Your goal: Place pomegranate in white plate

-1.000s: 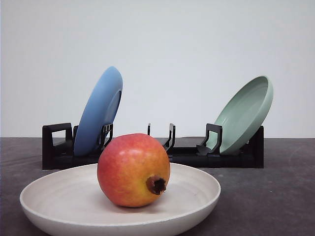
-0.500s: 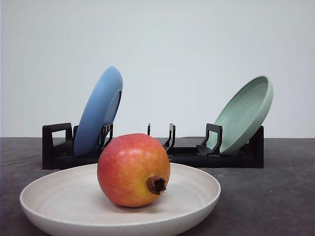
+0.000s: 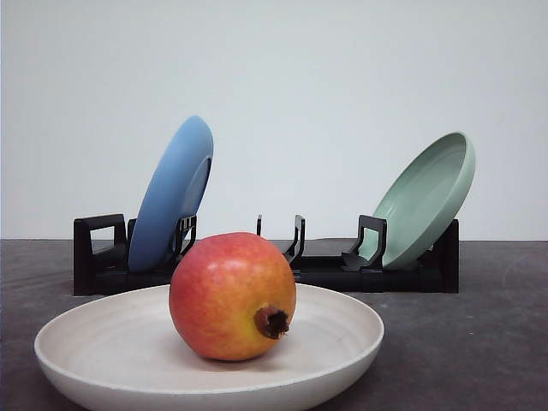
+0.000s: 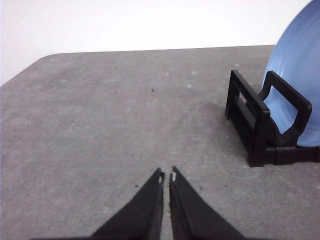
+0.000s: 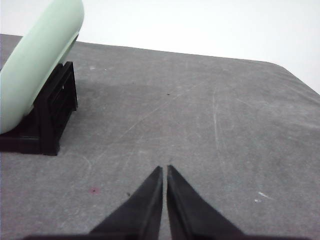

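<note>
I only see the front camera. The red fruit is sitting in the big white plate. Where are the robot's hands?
Observer: The left hand is shut and empty, over bare grey table.
Operator: What's near it?
Observer: The end of the black rack, with the blue plate standing in it.
Operator: And the other hand?
Observer: The right hand is shut and empty too, past the rack end where the green plate leans.

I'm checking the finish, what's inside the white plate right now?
The pomegranate sits alone inside the white plate, crown tip facing forward and to the right. The plate surface directly beneath and behind the fruit is covered.
</note>
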{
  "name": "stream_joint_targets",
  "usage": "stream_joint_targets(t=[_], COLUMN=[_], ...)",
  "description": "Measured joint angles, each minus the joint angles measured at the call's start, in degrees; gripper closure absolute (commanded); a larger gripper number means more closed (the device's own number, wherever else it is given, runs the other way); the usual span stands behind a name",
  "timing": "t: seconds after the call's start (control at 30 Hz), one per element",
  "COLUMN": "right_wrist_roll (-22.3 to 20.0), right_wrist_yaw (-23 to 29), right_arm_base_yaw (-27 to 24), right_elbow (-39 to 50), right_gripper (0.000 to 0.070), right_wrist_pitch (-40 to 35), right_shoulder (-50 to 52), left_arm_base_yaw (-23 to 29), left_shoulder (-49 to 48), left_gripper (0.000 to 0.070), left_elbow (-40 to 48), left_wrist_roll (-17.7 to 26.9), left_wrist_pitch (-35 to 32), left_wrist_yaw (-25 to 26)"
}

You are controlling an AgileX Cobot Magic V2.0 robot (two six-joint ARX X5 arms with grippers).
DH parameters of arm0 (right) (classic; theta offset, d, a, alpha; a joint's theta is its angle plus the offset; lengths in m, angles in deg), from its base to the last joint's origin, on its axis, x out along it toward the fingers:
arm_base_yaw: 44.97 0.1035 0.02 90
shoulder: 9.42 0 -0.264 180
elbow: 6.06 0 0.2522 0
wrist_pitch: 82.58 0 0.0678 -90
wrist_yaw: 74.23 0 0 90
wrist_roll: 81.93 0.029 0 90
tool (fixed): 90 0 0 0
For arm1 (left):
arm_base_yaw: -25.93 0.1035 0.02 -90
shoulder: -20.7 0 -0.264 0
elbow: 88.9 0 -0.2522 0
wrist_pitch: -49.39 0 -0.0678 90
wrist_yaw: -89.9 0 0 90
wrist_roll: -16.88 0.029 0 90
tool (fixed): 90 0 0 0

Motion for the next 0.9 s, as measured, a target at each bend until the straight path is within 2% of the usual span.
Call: stream_joint_targets(t=[0.9], right_wrist_roll=[0.00], right_wrist_yaw=[0.00], right_arm_base_yaw=[0.00], right_elbow=[0.00], right_gripper=[0.0691], right_wrist_pitch=[-0.01], right_shoulder=[0.00], left_arm_base_yaw=[0.00], left_shoulder=[0.00], left_gripper=[0.0700], left_elbow=[0.00], left_wrist_roll=[0.00], left_wrist_pitch=[0.01], left_wrist_yaw=[0.00])
